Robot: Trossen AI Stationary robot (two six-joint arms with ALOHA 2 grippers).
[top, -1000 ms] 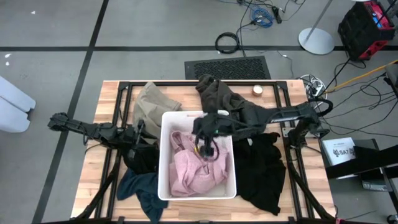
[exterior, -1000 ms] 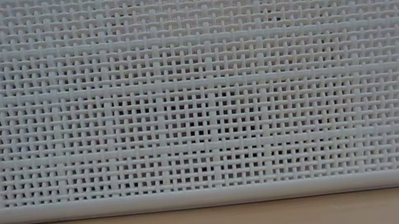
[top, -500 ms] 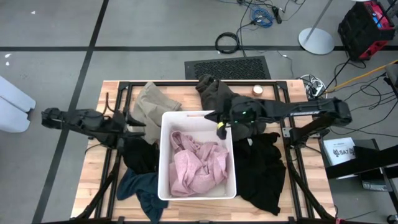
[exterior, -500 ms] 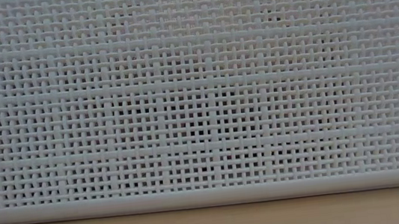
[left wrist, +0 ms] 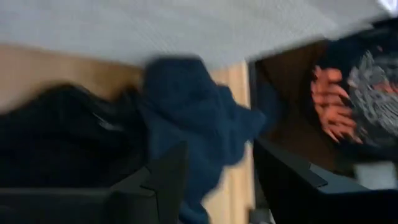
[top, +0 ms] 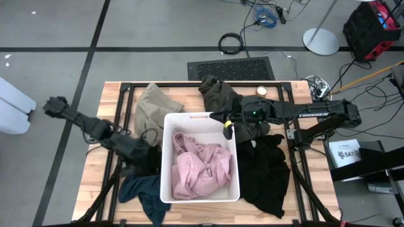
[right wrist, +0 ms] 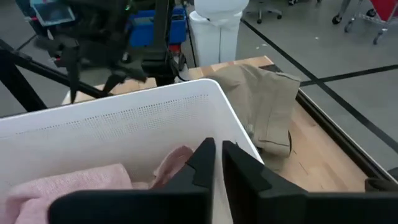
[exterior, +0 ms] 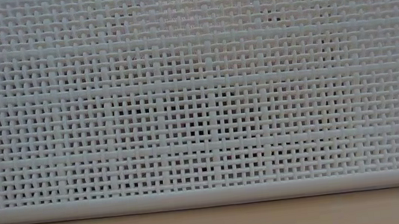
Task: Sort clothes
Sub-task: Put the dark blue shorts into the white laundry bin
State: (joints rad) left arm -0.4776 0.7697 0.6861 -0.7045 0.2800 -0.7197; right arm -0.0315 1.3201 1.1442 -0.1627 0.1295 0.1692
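**Sort clothes: pink already binned, left arm lining up on the black/teal pile**

Step in hand, as judged: between picks. The pink garment [top: 199, 167] lies crumpled inside the white bin [top: 168, 157] at table centre. Nothing is held by either arm.

- Right gripper [top: 226, 130]: above the bin's far-right corner, fingers nearly closed with only a thin gap, empty. The right wrist view looks past them across the bin rim to the tan garment [right wrist: 270, 106] on the far side.
- Left gripper [top: 144, 151]: low at the bin's left wall, over the small black garment [top: 144, 162]. Jaws stand part open, nothing between them. The left wrist view shows the teal garment [left wrist: 193, 127] straight ahead between the fingers, black fabric beside it.

Where the rest sits:
- tan: far-left of the bin, touching its far-left corner.
- Olive-brown garment [top: 221, 94]: far side, partly under the right arm.
- Large black garment [top: 268, 170]: right of the bin, long axis running near-far.
- teal garment [top: 145, 192]: near-left corner of the bin, long axis near-far, tail pointing to the near table edge.
- pink: long axis near-far, along the bin.

Next move, likely: the left arm drops onto the black or teal fabric, closes on a fold, lifts clear of the bin wall. The two pieces touch, so a shallow pinch on a single layer is needed or both come up together.
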